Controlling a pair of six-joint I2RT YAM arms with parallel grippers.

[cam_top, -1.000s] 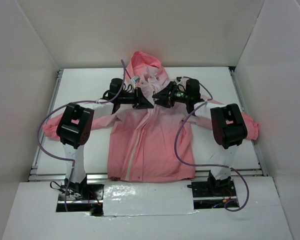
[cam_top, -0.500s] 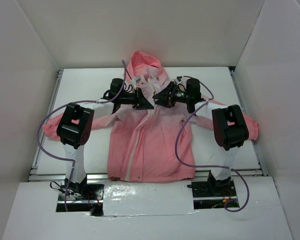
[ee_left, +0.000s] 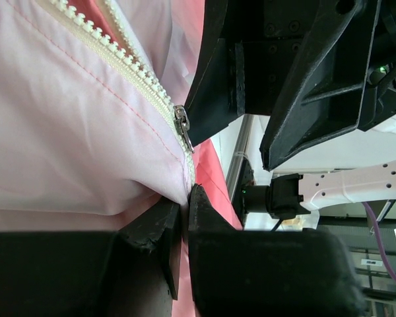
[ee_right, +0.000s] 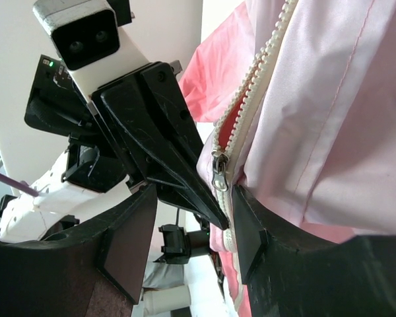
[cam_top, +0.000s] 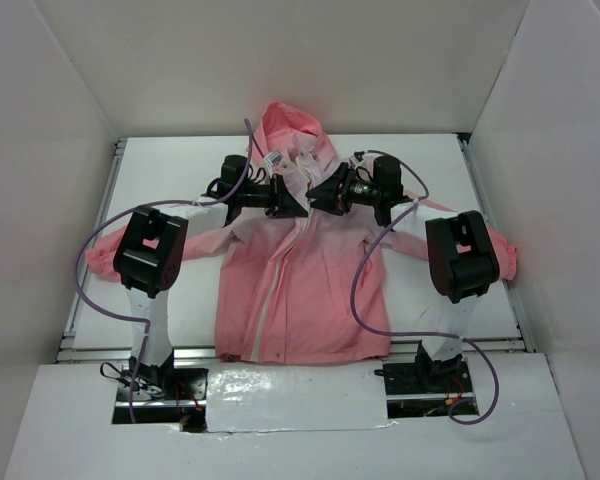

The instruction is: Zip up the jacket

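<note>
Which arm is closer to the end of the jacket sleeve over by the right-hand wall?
Right. The right arm has its elbow right beside that sleeve end; the left arm stands across the jacket, over the opposite sleeve.

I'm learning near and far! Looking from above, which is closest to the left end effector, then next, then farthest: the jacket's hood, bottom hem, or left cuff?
From the left end effector, which pinches the jacket:
1. Hood, just beyond it, toward the back.
2. Bottom hem, down at the near side.
3. Left cuff, far out on the left side.
</note>
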